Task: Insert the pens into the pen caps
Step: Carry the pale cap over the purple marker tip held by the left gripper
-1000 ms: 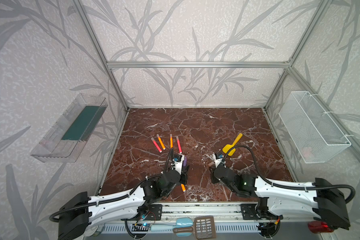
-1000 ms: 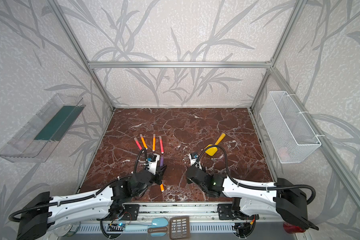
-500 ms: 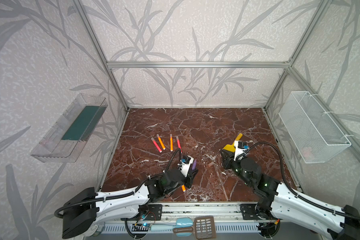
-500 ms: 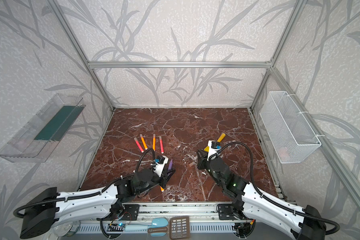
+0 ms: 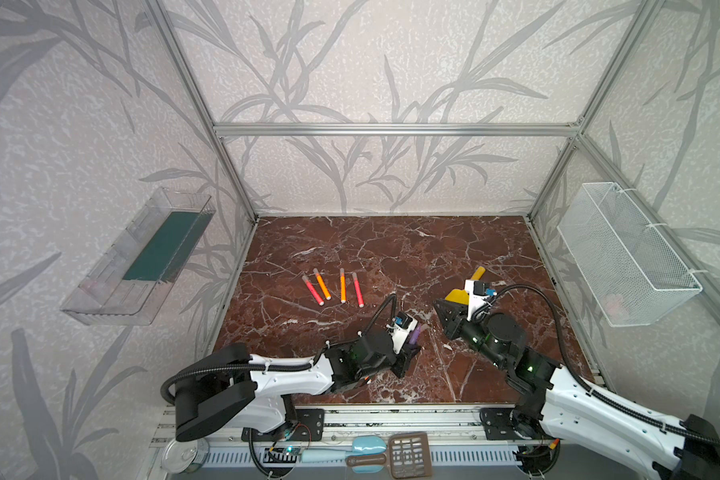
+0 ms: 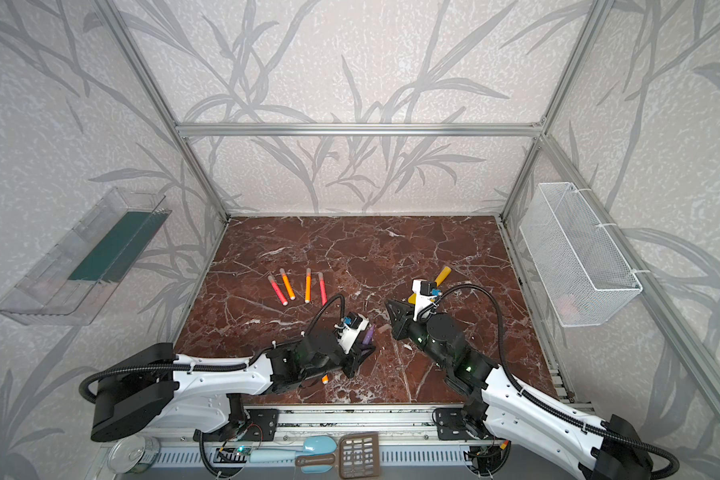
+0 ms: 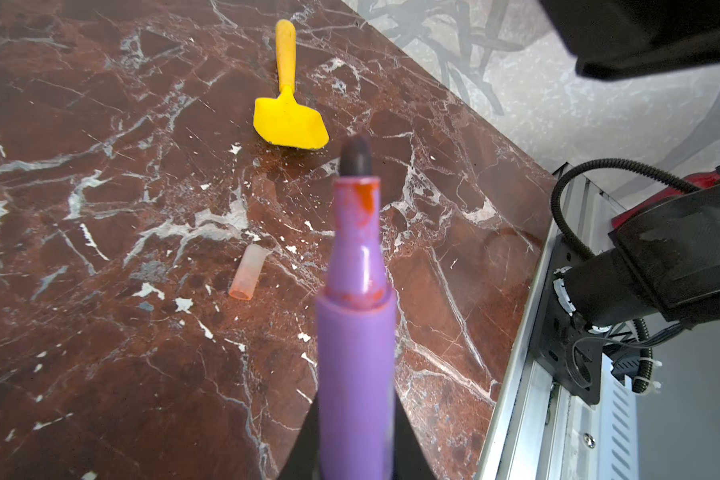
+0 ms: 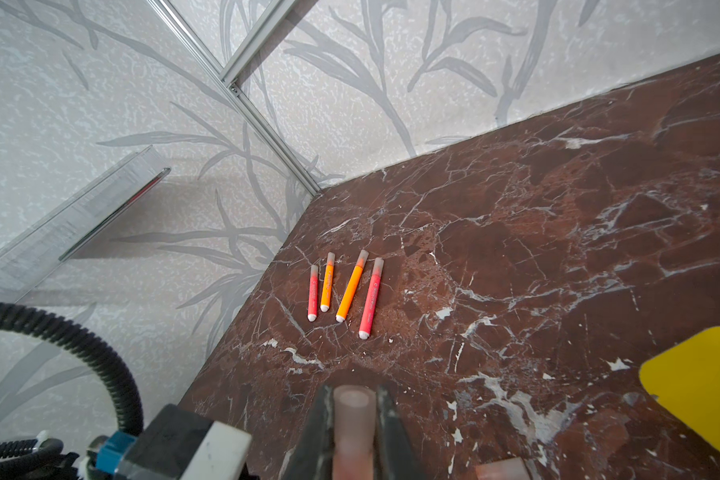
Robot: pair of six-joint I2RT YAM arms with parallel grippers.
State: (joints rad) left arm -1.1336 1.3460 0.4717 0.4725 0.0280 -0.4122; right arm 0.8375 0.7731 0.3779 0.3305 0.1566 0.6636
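Purple pen (image 7: 356, 332) pinched by left hand (image 7: 356, 455) | pale cap (image 8: 352, 401) pinched by right hand (image 8: 353, 432) | print on pens (image 8: 371, 297) unreadable

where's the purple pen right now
In both top views the purple pen is clamped in the left gripper, front middle of the table, near a loose cap.
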